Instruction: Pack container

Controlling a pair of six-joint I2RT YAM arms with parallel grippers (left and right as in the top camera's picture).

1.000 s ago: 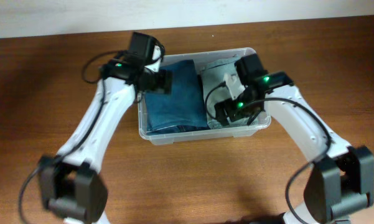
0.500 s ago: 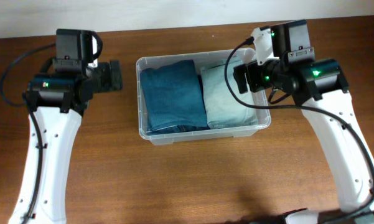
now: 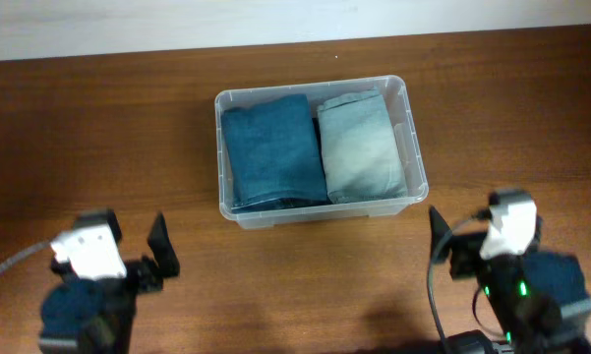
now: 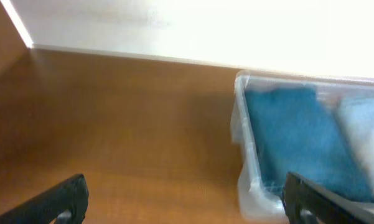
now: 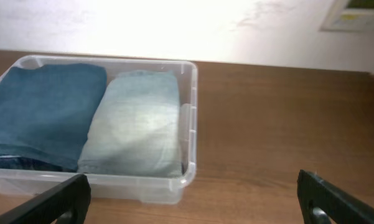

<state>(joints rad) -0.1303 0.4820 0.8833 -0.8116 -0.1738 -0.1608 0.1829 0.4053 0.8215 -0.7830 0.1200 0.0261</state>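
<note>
You are looking at the container (image 3: 320,216) sitting near the back of the table (image 3: 98,128). A dark blue cloth (image 3: 270,147) and a light blue cloth (image 3: 359,147) are lying folded inside, side by side. Your left gripper (image 4: 188,202) and right gripper (image 5: 193,199) are hanging well apart from it, fingers spread wide, holding nothing. The packing is looking done.

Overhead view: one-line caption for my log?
Clear container holds a dark blue garment beside a light blue garment; left gripper and right gripper both open, apart from it.
</note>
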